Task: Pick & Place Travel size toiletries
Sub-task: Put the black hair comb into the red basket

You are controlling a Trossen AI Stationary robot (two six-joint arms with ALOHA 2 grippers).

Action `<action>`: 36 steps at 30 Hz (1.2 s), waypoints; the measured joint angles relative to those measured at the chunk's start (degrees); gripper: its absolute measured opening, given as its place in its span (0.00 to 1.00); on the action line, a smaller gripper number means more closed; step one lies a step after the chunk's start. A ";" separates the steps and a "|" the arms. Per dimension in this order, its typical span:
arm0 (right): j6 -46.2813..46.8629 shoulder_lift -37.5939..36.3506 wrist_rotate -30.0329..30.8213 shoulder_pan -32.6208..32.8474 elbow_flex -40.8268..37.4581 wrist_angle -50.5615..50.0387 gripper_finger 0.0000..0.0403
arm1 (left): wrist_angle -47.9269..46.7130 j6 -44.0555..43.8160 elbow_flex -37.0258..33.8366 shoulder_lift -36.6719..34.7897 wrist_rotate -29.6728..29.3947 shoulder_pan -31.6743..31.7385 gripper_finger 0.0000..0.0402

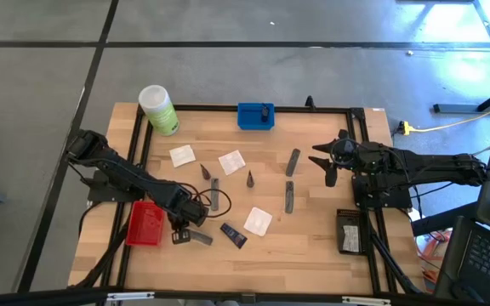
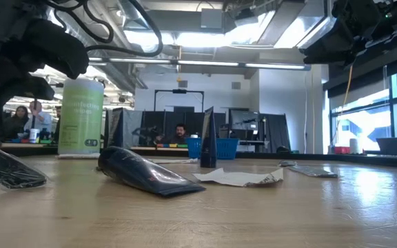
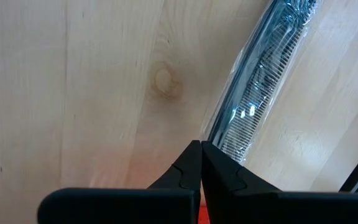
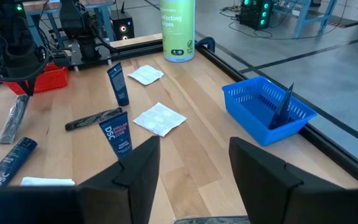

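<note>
The toiletries lie scattered over the wooden table: white sachets (image 1: 231, 161), flat grey packets (image 1: 214, 194), dark upright tubes (image 4: 118, 132), a navy tube (image 1: 233, 235) and a clear packet holding a comb (image 3: 260, 93). My left gripper (image 3: 201, 146) points down, shut, at the packet's end beside the red tray (image 1: 147, 223). My right gripper (image 4: 188, 168) hovers open above the table's right side, holding nothing. One dark item stands in the blue tray (image 4: 269, 109). My left gripper's shut fingertips (image 3: 191, 155) come down from above right at the end of the clear packet (image 3: 219, 138), which lies flat on the table. I cannot tell whether they touch it.
A big light-green bottle (image 1: 158, 109) stands at the far left corner. The blue tray (image 1: 256, 116) sits at the far edge and a black tray (image 1: 349, 231) at the near right. A black frame rail (image 1: 228, 108) borders the table.
</note>
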 joint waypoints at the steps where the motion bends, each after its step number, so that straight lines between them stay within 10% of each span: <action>1: 0.14 0.00 -0.02 0.00 0.00 0.00 0.49 | 0.00 0.01 0.00 0.00 -0.01 0.00 0.00; 12: 2.89 3.30 -4.59 0.10 0.01 10.97 0.45 | 0.62 0.01 0.02 0.00 -0.20 0.52 0.00; 23: 1.38 24.07 -17.33 6.66 0.00 31.70 0.47 | 0.93 0.93 0.02 0.00 -0.23 0.66 0.00; 36: 0.24 47.30 -5.77 20.32 2.30 51.00 0.37 | 1.42 1.06 0.04 0.00 -1.54 0.66 0.00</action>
